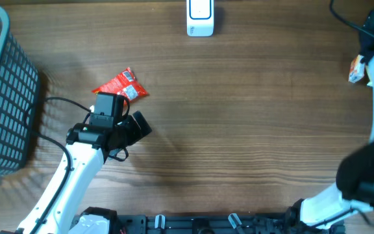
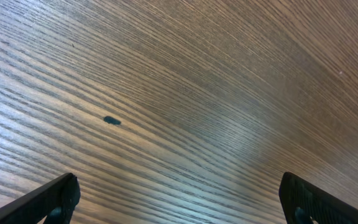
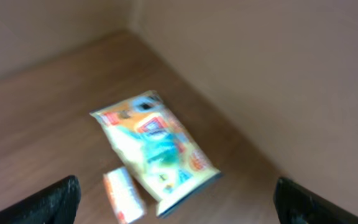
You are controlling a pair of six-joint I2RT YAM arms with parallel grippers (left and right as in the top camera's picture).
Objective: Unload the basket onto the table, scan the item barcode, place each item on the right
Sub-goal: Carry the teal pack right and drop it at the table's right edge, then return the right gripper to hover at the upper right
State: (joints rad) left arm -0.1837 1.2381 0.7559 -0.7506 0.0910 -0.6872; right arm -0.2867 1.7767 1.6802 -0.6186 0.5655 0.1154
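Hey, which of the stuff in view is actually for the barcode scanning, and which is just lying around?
For the job:
white scanner
red snack packet
yellow packet and small orange packet, probably items too, though blurred

Just lying about:
grey mesh basket, perhaps only storage
dark speck on the wood

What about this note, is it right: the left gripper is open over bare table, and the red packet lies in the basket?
Not quite. The left gripper is open over bare table, but the red packet lies on the table, outside the basket, just beyond that gripper. The overhead view shows it.
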